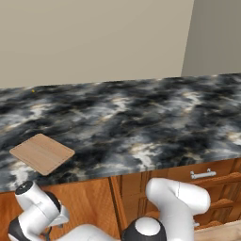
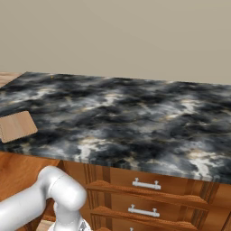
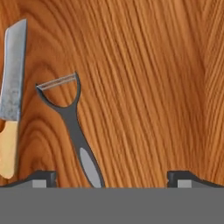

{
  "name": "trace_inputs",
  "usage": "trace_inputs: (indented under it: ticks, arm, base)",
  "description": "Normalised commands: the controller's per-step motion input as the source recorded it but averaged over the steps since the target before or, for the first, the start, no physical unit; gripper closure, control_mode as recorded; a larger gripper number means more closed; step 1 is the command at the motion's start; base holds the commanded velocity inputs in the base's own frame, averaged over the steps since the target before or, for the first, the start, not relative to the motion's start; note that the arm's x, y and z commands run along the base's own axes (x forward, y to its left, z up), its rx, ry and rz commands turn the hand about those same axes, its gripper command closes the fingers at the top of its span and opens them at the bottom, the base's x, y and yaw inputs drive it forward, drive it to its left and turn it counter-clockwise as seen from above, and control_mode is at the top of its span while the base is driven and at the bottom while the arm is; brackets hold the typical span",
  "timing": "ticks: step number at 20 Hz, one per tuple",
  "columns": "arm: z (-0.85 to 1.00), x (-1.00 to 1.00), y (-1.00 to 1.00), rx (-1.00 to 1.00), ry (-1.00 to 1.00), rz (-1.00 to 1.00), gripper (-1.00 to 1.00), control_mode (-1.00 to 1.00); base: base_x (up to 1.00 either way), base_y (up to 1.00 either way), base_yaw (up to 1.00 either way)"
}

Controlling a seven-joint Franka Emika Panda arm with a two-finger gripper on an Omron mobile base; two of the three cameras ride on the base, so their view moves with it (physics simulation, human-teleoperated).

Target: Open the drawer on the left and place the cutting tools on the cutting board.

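The hand view looks straight down on the reddish-brown wood floor of the drawer (image 3: 148, 87). On it lies the dark-grey Y-headed peeler (image 3: 72, 124), head up and grey-inset handle running down toward the bottom edge. Left of it lies the knife (image 3: 11, 92), with a grey blade and a light wooden handle. My gripper (image 3: 113, 178) is open above them, with its fingertips (image 3: 43, 177) far apart; the peeler's handle end sits between them, nearer the left tip. The light-tan cutting board (image 1: 42, 153) (image 2: 16, 126) rests on the counter near its front left edge.
A dark marbled counter (image 1: 141, 117) (image 2: 135, 117) spans both base views under a plain beige wall. Narrower stacked drawers with silver handles (image 1: 203, 174) (image 2: 145, 184) sit below it to the right. My white arm (image 1: 176, 197) bends down in front of the cabinets.
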Motion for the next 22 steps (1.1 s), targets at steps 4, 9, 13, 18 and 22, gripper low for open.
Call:
trace_inputs:
  ticks: [4,9,13,18,22]
  arm:
    - [-0.42,0.01,0.00,0.00,0.02,0.00,-1.00,-1.00]
    - [-0.44,0.04,0.05,0.00,0.05,0.00,-1.00,-1.00]
    - [-0.38,0.06,0.12,0.00,0.03,0.01,-1.00,-1.00]
    - [-0.27,0.05,0.24,0.00,0.02,0.02,-1.00,-1.00]
    - [-0.19,0.04,0.29,0.00,0.03,0.03,-1.00,-1.00]
  base:
    - [0.00,0.00,0.00]
    - [0.00,0.00,0.00]
    - [0.00,0.00,0.00]
    - [0.00,0.00,0.00]
    - [0.00,0.00,0.00]
